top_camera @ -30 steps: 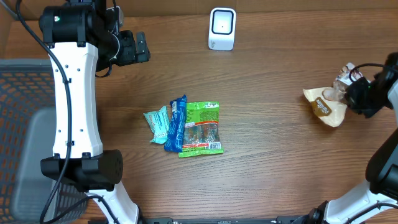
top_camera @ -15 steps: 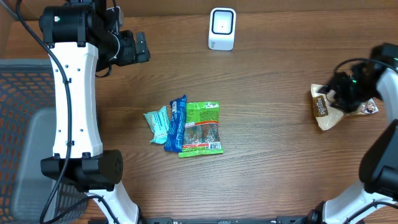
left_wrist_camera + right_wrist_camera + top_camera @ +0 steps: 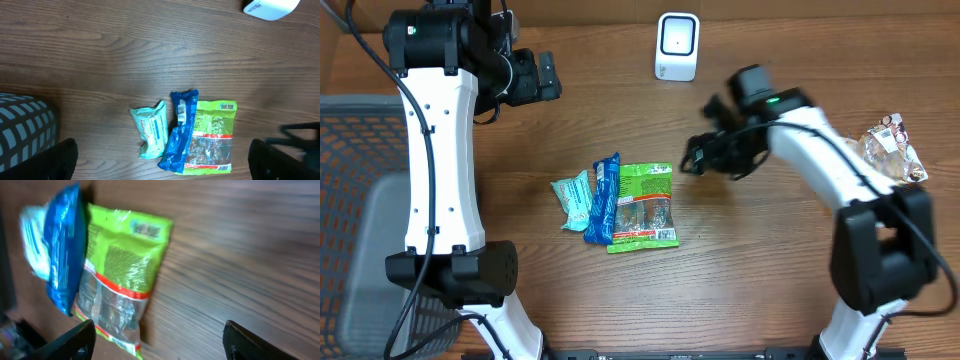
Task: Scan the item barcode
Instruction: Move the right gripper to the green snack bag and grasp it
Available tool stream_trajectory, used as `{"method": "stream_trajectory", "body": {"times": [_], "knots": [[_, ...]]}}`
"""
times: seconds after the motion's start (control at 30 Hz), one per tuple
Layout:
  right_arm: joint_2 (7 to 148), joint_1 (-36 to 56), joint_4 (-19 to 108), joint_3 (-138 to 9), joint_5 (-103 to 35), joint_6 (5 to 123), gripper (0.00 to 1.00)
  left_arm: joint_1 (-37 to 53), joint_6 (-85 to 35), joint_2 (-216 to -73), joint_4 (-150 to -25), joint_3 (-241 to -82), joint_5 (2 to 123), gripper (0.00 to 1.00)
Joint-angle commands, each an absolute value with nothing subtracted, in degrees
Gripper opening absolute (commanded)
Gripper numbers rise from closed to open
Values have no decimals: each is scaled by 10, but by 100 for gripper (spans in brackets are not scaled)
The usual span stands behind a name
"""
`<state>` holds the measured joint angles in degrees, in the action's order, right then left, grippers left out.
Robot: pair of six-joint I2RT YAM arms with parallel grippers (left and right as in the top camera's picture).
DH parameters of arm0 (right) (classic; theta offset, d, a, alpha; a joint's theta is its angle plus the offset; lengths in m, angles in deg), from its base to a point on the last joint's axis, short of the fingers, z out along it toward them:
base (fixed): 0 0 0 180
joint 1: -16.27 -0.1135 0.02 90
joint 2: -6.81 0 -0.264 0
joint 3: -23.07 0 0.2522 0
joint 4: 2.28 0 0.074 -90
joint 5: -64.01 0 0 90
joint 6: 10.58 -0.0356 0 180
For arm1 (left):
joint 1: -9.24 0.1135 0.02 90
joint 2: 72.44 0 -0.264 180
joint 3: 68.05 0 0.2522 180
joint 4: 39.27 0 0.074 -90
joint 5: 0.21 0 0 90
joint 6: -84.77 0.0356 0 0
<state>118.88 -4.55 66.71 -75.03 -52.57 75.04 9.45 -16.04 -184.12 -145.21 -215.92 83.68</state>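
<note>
Overhead, scanner: the white barcode scanner (image 3: pixel 677 45) stands at the far edge of the wooden worktop (image 3: pixel 770 280), about halfway along.
Overhead, packets: three lie bunched at the worktop's middle. The mint packet (image 3: pixel 573 200) is on the left, and the blue packet (image 3: pixel 604 198) overlaps the left side of the green packet (image 3: pixel 645 205).
Overhead, snack bag: a clear-and-brown snack bag (image 3: pixel 890 150) lies alone by the right edge, well apart from the rest.
Overhead, right gripper: the right gripper (image 3: pixel 703 150) is over bare wood, near the green packet's far right corner and between the packets and the snack bag.
Overhead, left gripper: the left gripper (image 3: pixel 550 77) is up near the far left corner, well apart from the packets.
Overhead, mesh: a grey mesh surface (image 3: pixel 350 200) sits off the left edge.
Left wrist, claw: its fingers (image 3: pixel 55 160) are spread to the bottom corners, wide open and empty.
Left wrist, below: all three packets are in sight, with a white label on the blue one. The scanner's corner shows at top right.
Right wrist, claw: its fingers (image 3: pixel 70 340) are wide apart, gripping nothing.
Right wrist, below: the picture is blurred. The green packet lies near one finger, with blue and mint beyond it.
</note>
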Motion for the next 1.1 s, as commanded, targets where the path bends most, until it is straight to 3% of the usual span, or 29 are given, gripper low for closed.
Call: {"method": "stream_trajectory", "body": {"times": [0.0,0.27,0.6,0.83,1.07], "knots": [[1238,-100,662,-750,-496,780,82,92,-168,-1841,-1453,-2169,840,100],[1262,-167,684,-747,-369,779,81,92,-168,-1841,-1453,-2169,840,100],[1262,-141,710,-739,-148,671,78,92,-168,-1841,-1453,-2169,840,100],[1262,-92,724,-745,-167,673,78,92,-168,-1841,-1453,-2170,840,100],[1262,-65,728,-783,-351,756,82,92,-168,-1841,-1453,-2169,840,100]]}}
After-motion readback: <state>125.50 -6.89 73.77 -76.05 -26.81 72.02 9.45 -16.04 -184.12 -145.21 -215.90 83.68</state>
